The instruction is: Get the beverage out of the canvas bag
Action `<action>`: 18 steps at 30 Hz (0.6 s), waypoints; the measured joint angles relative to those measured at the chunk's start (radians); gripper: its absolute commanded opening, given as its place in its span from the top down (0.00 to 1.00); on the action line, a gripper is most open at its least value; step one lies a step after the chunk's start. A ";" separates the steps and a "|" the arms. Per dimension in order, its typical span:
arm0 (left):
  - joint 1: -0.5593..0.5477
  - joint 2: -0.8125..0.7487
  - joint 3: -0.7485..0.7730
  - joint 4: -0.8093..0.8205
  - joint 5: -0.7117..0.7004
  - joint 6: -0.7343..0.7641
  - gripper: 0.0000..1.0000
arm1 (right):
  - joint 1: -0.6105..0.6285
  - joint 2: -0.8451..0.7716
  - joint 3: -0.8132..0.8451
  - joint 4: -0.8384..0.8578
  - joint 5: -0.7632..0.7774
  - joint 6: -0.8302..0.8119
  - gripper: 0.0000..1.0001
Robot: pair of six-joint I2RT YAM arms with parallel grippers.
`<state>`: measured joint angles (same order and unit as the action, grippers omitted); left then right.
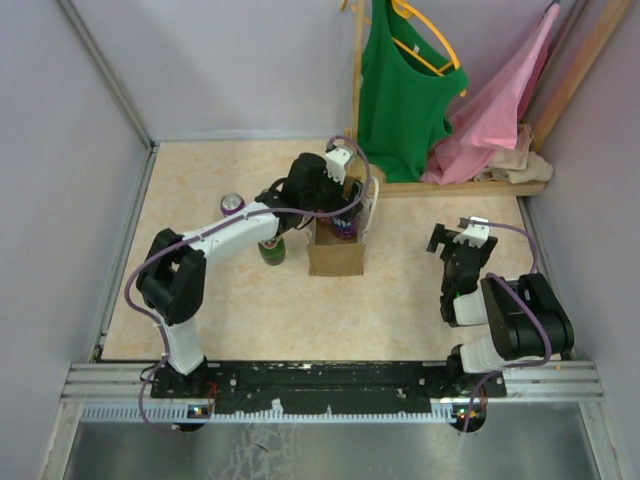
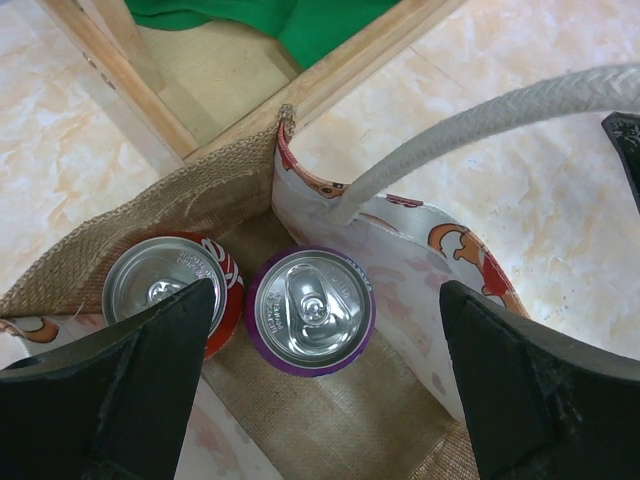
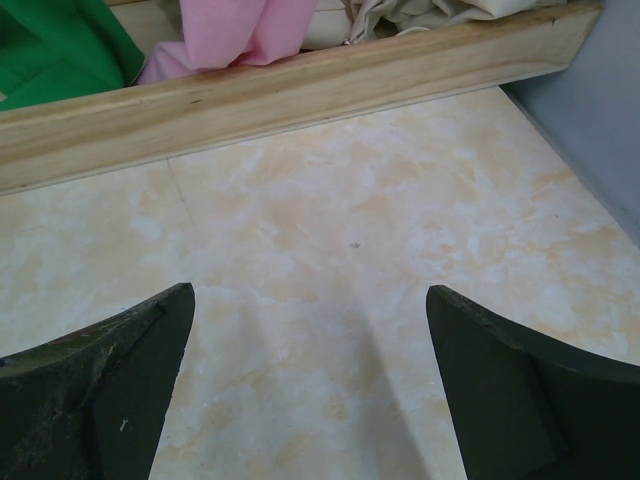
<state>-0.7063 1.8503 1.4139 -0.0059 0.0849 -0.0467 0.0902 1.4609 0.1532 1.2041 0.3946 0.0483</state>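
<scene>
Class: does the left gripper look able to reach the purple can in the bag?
Probably yes: the left gripper hangs open above the purple can, and the bag stands open. The red can close beside it may crowd the grasp.

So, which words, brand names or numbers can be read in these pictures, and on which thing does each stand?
None can be read for certain.
Red can in the bag: white marks at its rim, too little shows.
Purple can beside it: no legible writing on the lid.
Silver-topped can and green container on the table: too small.
</scene>
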 measured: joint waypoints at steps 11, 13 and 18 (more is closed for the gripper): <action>-0.006 0.031 0.004 -0.044 -0.063 -0.031 0.04 | 0.000 0.000 0.000 0.000 0.000 0.000 0.01; -0.008 0.032 0.004 -0.043 -0.063 -0.033 0.04 | 0.000 0.000 0.000 0.000 0.000 0.000 0.01; -0.012 0.032 0.004 -0.043 -0.060 -0.036 0.05 | 0.000 0.000 0.000 0.000 0.000 0.000 0.01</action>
<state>-0.7185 1.8824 1.4178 -0.0486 0.0250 -0.0830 0.0902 1.4609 0.1532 1.2041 0.3946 0.0483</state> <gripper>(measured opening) 0.953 0.991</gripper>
